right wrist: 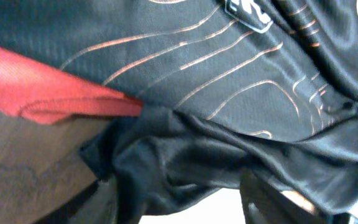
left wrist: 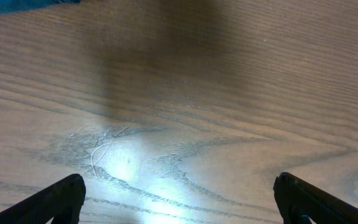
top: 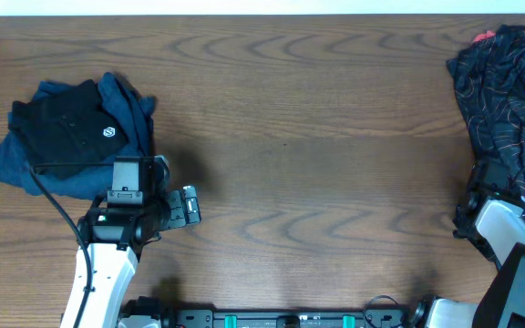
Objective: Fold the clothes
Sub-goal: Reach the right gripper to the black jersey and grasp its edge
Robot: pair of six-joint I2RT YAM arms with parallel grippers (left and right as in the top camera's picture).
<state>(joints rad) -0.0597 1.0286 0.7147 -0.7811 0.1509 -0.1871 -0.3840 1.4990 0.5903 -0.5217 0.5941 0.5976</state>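
Note:
The black jersey [top: 509, 82] with thin orange contour lines lies crumpled at the far right of the table, with a red trim piece showing. In the right wrist view the jersey [right wrist: 216, 74] fills the frame, and a fold of it is bunched between the fingers of my right gripper [right wrist: 179, 196]. In the overhead view my right gripper [top: 483, 193] sits at the jersey's lower left edge, partly hidden by my own arm. My left gripper [top: 188, 208] is open and empty over bare wood, as the left wrist view shows [left wrist: 179, 183].
A folded black shirt with a small white logo [top: 66, 128] rests on a blue shirt [top: 126, 100] at the left, just behind my left arm. The wooden table [top: 317, 164] stretches between the two piles. A strip of blue cloth [left wrist: 17, 5] shows at the wrist view's top left.

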